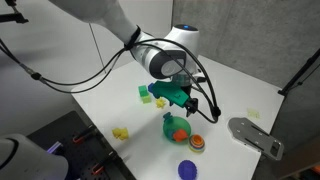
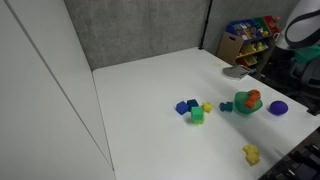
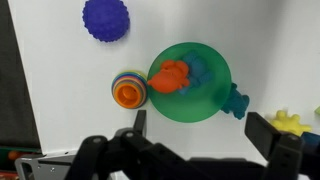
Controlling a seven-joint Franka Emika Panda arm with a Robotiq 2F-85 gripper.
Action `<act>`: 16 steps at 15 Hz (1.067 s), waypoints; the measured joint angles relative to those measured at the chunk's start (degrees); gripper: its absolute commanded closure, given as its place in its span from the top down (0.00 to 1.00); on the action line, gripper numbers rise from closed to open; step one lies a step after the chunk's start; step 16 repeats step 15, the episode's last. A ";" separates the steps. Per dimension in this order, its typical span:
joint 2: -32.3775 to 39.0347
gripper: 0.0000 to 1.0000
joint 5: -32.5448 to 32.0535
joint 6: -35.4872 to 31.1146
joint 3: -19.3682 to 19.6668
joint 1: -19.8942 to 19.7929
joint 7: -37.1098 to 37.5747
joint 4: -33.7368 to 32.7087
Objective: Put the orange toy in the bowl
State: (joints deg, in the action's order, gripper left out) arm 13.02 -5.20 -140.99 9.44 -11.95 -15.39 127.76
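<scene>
The teal-green bowl (image 3: 192,85) stands on the white table and shows in both exterior views (image 1: 174,127) (image 2: 243,105). The orange toy (image 3: 170,77) lies inside the bowl at its left side, next to a blue piece, and it shows as an orange spot in the bowl in an exterior view (image 2: 251,97). My gripper (image 3: 203,130) is open and empty, and its two dark fingers hang apart above the bowl's near rim. In an exterior view my gripper (image 1: 192,105) hovers well above the bowl.
A round orange piece with a multicoloured rim (image 3: 127,90) touches the bowl's left side. A blue-purple ball (image 3: 105,19), a teal toy (image 3: 236,101) and a yellow toy (image 3: 289,122) lie nearby. Coloured blocks (image 1: 152,96) and a grey flat object (image 1: 255,135) sit further off.
</scene>
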 measured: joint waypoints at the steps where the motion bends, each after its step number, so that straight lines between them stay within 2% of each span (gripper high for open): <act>1: -1.62 1.00 -0.74 1.92 0.06 0.13 0.68 0.23; 4: -7.26 1.00 -2.47 8.54 0.13 0.50 3.15 1.30; 12: -22.21 1.00 -1.63 31.69 -0.40 2.41 7.52 4.19; 16: -27.03 1.00 -1.61 36.21 -0.96 3.10 9.34 5.91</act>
